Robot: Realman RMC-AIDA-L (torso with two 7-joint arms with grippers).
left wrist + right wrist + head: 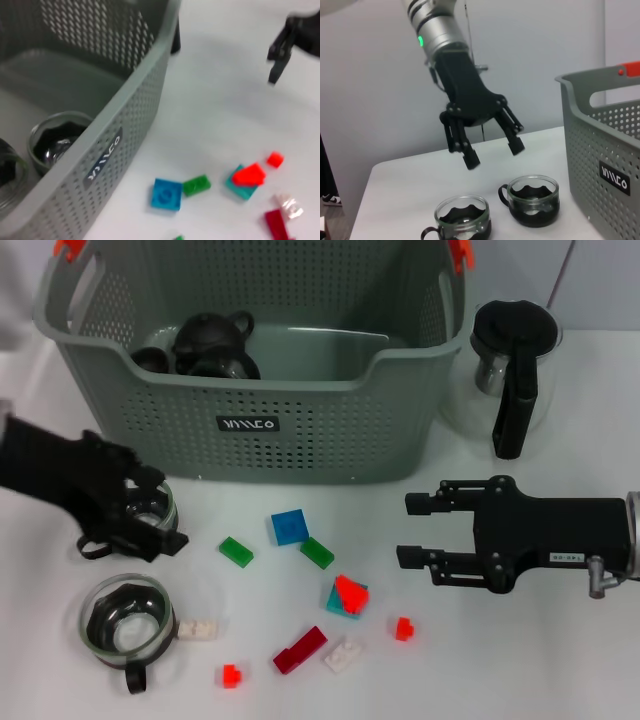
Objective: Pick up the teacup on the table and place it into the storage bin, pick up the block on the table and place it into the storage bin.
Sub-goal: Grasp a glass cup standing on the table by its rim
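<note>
white tabletop carries the teacup step: the left gripper (pixel 487 150), jaws spread and empty, hovers above a clear glass teacup (pixel 150 507) beside the grey-green perforated storage bin (pixel 300 415), needing descent and closing; right gripper (pixel 420 530) waits open.

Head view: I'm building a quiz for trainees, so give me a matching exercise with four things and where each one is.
Things:
1. teacups with dark holders
2. glass pitcher
3. left claw
4. right claw

Places:
A. open, above a teacup
B. inside the storage bin
C. open, to the right of the scattered blocks
D. on the table, to the right of the storage bin

Pairs: 1-B, 2-D, 3-A, 4-C
</note>
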